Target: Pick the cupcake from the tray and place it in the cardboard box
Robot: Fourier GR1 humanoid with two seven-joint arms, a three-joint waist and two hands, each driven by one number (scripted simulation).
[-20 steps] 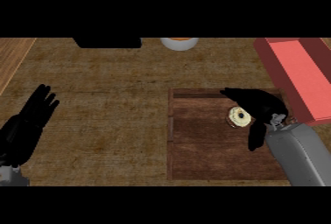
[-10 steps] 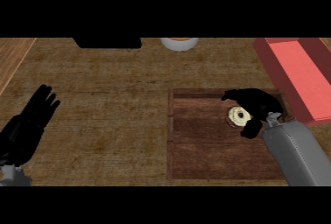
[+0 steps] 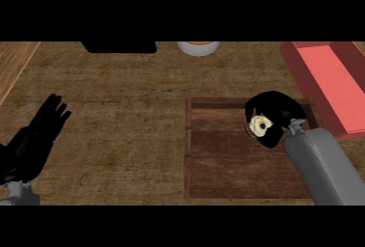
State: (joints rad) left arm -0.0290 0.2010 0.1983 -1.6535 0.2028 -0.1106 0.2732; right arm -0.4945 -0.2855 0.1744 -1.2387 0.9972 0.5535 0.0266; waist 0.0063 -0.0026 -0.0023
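Curling tighter since before, right hand (image 3: pixel 274 116) grasped the cupcake (image 3: pixel 259 126) over the tray's (image 3: pixel 221 169) far right; left hand (image 3: pixel 35 140) rested open.

Counter top (image 3: pixel 121 91): brown, mottled, worn-looking finish, fills most of view. Grain irregular, darker patches toward lower edge.

Lighter wood strip (image 3: pixel 14 62): runs along far left edge, plank grain visible, meets counter at slanted line.

Black block (image 3: pixel 118 47): sits at top edge, left of centre, upper part cut off by frame; nature cannot be determined.

White round vessel (image 3: pixel 197 48): at top edge, just right of black block, orange contents or rim showing, partly cut off.

Lighting: even, dim, soft shadows only.
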